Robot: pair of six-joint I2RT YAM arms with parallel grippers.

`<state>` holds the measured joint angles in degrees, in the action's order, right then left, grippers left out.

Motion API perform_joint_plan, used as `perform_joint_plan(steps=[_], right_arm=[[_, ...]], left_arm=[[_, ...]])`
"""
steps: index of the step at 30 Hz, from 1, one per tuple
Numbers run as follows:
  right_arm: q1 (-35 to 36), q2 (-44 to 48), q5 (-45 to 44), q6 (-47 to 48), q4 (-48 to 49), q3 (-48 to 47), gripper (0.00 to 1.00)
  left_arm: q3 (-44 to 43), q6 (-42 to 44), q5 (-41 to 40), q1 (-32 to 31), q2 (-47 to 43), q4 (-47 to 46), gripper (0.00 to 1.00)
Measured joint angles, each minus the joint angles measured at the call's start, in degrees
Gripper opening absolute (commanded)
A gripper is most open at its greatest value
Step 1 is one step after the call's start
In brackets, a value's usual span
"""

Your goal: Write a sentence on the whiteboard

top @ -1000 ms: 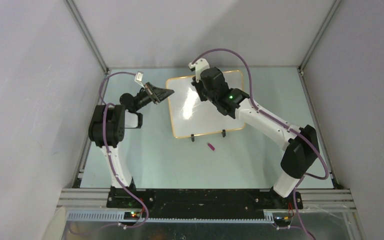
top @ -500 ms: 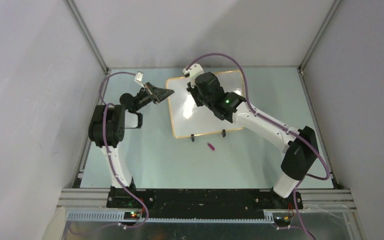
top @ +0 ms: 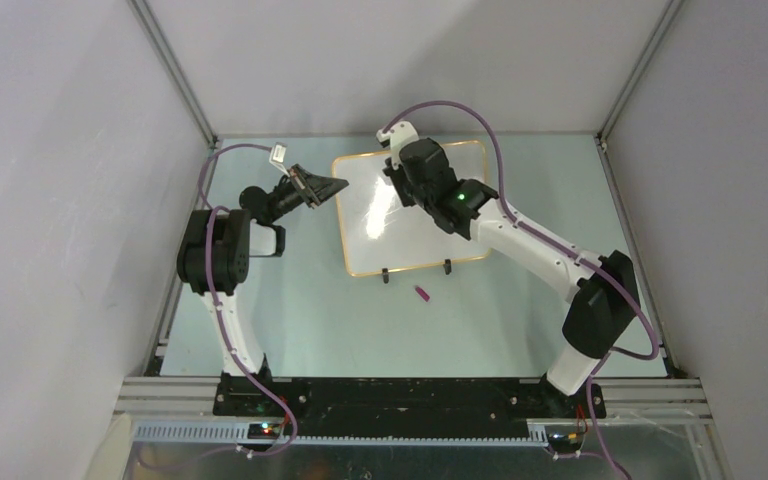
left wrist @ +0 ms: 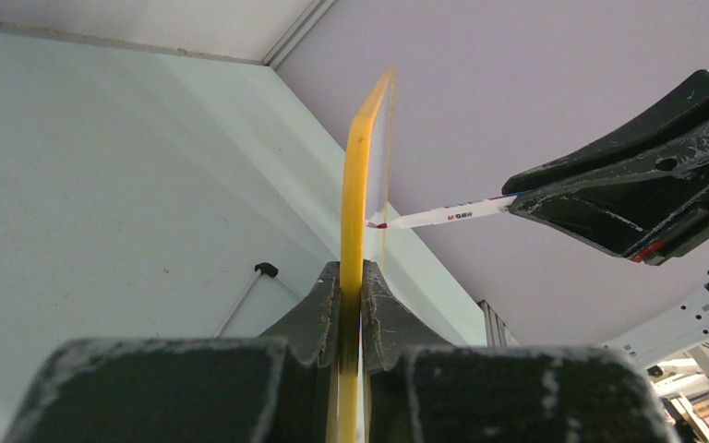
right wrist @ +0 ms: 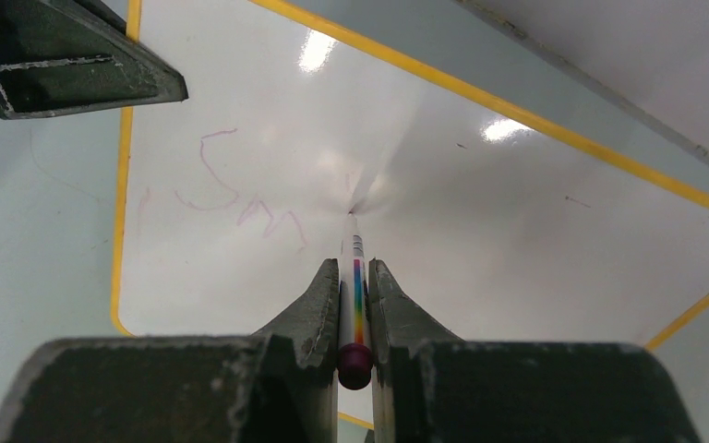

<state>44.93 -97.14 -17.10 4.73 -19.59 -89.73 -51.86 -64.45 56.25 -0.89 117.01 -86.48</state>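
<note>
The whiteboard (top: 400,220), glossy white with a thin orange-yellow frame, lies at the table's back centre. My left gripper (top: 332,187) is shut on its left frame edge (left wrist: 354,221). My right gripper (top: 396,180) is over the board's upper middle, shut on a white marker (right wrist: 355,286) with a rainbow stripe and purple end. The marker's tip (right wrist: 350,214) touches the board (right wrist: 517,240). Faint purple strokes (right wrist: 240,198) lie left of the tip. In the left wrist view the marker (left wrist: 443,215) reaches the board from the right gripper's fingers (left wrist: 628,198).
A small purple marker cap (top: 423,294) lies on the table in front of the board. Two black clip feet (top: 386,275) (top: 447,268) sit on the board's near edge. Grey walls with metal rails (top: 175,80) enclose the table.
My right gripper with the marker shifted left over the board half a second ago, then back right and slightly up. The left arm and the board have not moved.
</note>
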Motion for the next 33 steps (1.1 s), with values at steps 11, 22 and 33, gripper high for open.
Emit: perform_joint_plan(steps=[11,22,33], right_arm=[[-0.3,0.0,0.1,0.0,0.0,0.0,0.0],[0.1,0.4,0.2,-0.3,0.1,1.5,0.0],[1.2,1.9,0.1,-1.7,0.0,5.3,0.0]], left_arm=[[0.0,0.0,0.0,0.0,0.0,0.0,0.0],[0.0,0.0,0.0,0.0,0.0,0.0,0.0],[0.0,0.0,0.0,0.0,0.0,0.0,0.0]])
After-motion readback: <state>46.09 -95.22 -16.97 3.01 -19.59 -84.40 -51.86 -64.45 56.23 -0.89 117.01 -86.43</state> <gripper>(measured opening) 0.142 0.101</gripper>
